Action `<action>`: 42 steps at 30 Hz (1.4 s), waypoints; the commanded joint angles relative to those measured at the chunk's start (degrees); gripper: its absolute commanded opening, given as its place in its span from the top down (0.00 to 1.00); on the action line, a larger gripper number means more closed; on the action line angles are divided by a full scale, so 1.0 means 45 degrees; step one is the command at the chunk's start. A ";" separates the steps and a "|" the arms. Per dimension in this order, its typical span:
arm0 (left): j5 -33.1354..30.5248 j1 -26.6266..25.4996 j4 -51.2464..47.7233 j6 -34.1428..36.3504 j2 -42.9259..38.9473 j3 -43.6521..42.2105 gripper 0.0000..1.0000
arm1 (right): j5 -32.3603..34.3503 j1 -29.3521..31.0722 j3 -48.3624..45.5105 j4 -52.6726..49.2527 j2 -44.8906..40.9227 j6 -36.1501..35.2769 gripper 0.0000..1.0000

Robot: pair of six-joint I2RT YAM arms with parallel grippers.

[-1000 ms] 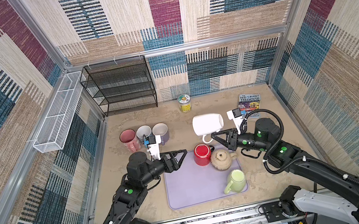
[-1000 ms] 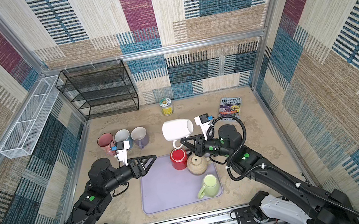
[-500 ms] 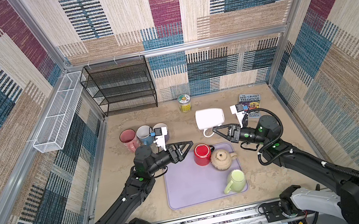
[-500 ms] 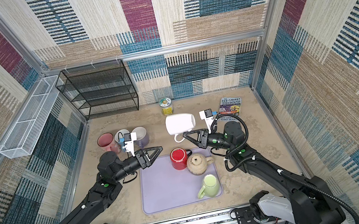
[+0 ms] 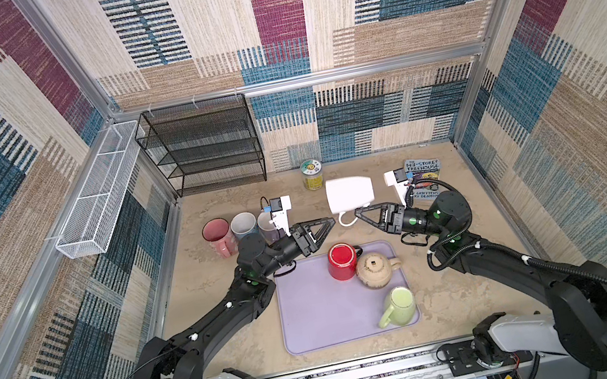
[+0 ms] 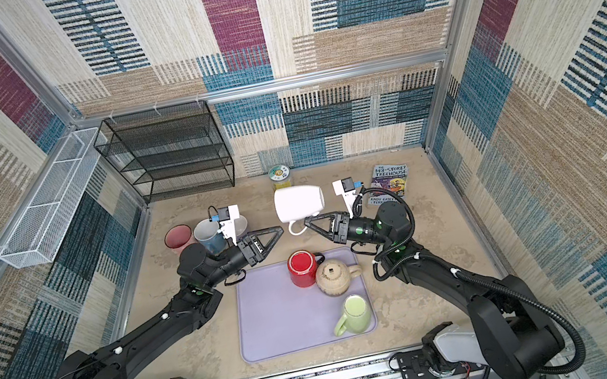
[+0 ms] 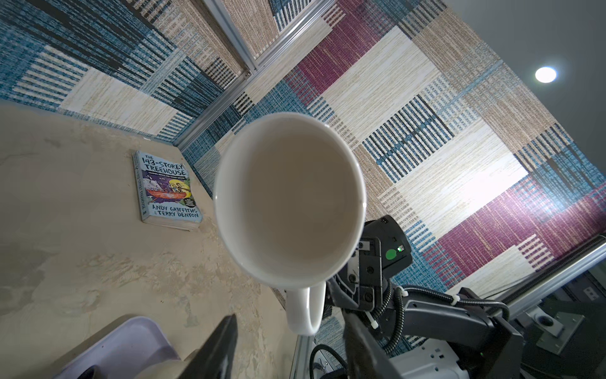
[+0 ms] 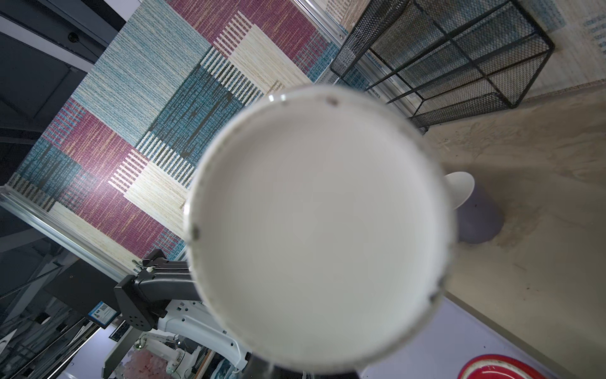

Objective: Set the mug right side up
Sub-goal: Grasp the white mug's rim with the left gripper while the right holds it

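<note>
The white mug (image 5: 349,194) (image 6: 297,202) hangs on its side above the table in both top views. Its handle (image 7: 303,311) points down. My right gripper (image 5: 357,212) (image 6: 306,220) is shut on that handle from the right. The right wrist view is filled by the mug's flat base (image 8: 321,226), which hides the jaws. My left gripper (image 5: 330,221) (image 6: 279,229) is open just left of the handle. The left wrist view looks into the mug's empty mouth (image 7: 288,200), with the handle beyond the gap between its fingertips (image 7: 231,323).
A purple tray (image 5: 317,323) holds an upside-down red mug (image 5: 342,261), a beige teapot (image 5: 375,268) and a green mug (image 5: 398,304). Three mugs (image 5: 242,224) stand at the left. A jar (image 5: 311,174), a book (image 5: 422,178) and a black wire rack (image 5: 201,145) line the back.
My left gripper has moved right and up to the mug's handle, and its jaws have narrowed. My right gripper has carried the mug slightly further back.
</note>
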 commanded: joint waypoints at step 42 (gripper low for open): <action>0.0682 -0.0625 0.1375 -0.0475 0.2255 0.2098 1.00 | -0.0924 0.0013 0.0793 0.2427 0.1752 0.0342 1.00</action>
